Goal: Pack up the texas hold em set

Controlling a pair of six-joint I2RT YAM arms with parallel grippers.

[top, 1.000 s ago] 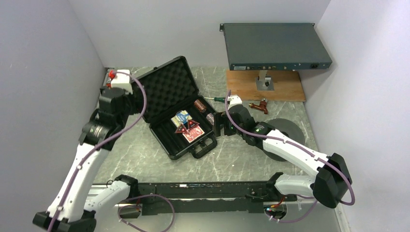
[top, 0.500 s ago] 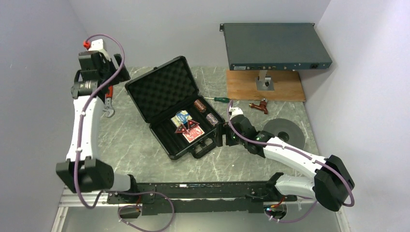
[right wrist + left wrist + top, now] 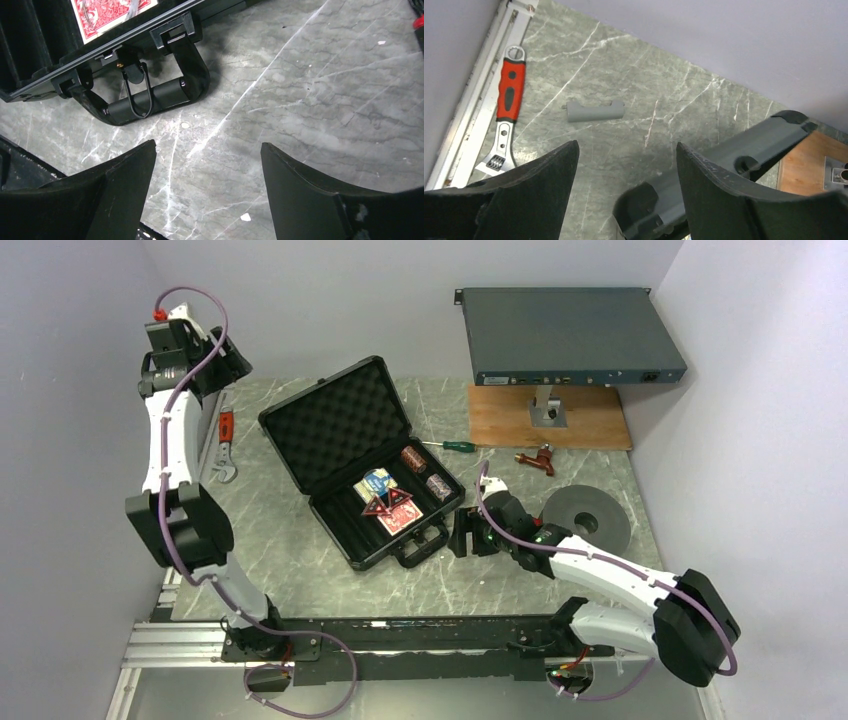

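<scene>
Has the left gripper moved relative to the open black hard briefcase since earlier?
Yes. The left gripper moved toward the far-left corner, away from the lid of the black hard briefcase, uncovering the red-handled wrench.

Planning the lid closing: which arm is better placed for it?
Probably left: the left tool, open, hangs high well away from the raised lid, but on its outer side, the side to push it shut from. The right tool sits low by the handle.

White links joined by black housings make up the left arm [image 3: 165, 445] and right arm [image 3: 610, 565], both rising from a black base rail [image 3: 400, 635]. A purple cable [image 3: 224, 328] is clipped along each. A red plug [image 3: 157, 313] is carried farthest from the rail. Matte black wedge fingers [image 3: 524, 200] are fitted.
</scene>
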